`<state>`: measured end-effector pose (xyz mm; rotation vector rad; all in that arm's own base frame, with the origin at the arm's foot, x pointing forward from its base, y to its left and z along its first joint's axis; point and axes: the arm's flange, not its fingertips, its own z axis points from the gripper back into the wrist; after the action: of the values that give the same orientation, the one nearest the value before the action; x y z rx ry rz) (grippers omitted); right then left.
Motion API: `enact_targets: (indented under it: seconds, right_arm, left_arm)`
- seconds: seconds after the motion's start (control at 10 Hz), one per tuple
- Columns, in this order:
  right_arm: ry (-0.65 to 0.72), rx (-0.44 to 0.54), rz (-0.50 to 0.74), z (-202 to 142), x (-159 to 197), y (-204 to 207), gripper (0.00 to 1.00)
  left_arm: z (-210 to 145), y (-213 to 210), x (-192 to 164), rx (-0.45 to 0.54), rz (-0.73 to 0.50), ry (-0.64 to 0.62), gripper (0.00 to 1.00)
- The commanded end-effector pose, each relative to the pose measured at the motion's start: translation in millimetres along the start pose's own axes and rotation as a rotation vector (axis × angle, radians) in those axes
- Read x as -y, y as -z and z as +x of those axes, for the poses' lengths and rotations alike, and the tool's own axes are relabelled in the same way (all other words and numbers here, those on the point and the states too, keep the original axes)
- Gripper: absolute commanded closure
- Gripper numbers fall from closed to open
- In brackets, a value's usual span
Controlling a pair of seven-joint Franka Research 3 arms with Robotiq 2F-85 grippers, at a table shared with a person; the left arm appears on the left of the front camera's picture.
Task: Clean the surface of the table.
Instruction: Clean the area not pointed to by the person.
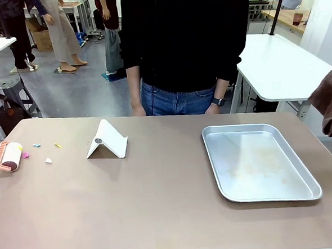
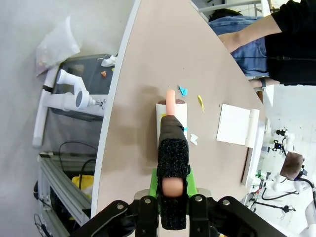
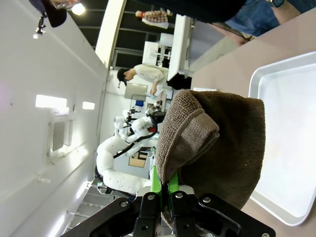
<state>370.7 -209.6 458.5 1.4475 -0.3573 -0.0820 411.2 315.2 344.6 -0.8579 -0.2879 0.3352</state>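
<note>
at the left end of the table (image 1: 159, 204), which spans the whole front view between the robot's side and a person (image 1: 183, 44) in a black top and jeans standing at the far edge, a lint roller (image 1: 9, 155) sits with its roll down on the tan top, as far as the front view shows. left hand (image 2: 173, 187): clenched on the roller's black-and-pink handle, green pads on either side of it, white roll pointing away along the table. small paper scraps just beside the roll: blue (image 1: 36, 145), yellow (image 1: 58, 145), white (image 1: 48, 160), and a pink one (image 1: 25, 155) touching or nearly touching the roller. a folded white stand (image 1: 106, 140) stands right of the scraps, apart from them. a shallow metal tray (image 1: 258, 161) lies on the right half of the table, a faint smear on its floor. right hand (image 3: 162, 190): closed on a brown towel (image 3: 217, 143), which hangs bunched at the right edge of the front view, off the table top and beside the tray's far corner.
</note>
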Motion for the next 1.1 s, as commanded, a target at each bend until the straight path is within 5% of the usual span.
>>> enact_targets:
  seconds: [0.0,0.8,0.9,1.0]
  right_arm:
    - [-0.012,0.001,0.001,-1,-5,-1,0.94]
    - [-0.012,0.001,0.001,-1,-5,-1,0.94]
    - [-0.012,0.001,0.001,-1,-5,-1,0.94]
    - [-0.012,0.001,0.001,-1,-5,-1,0.94]
  left_arm:
    - [-5,9,-2,0.024,-0.013,0.016,0.78]
    - [2,40,13,-0.039,-0.051,-0.069,0.78]
    - [4,46,17,-0.05,-0.046,-0.059,0.97]
    - [6,53,21,-0.069,-0.041,-0.059,0.97]
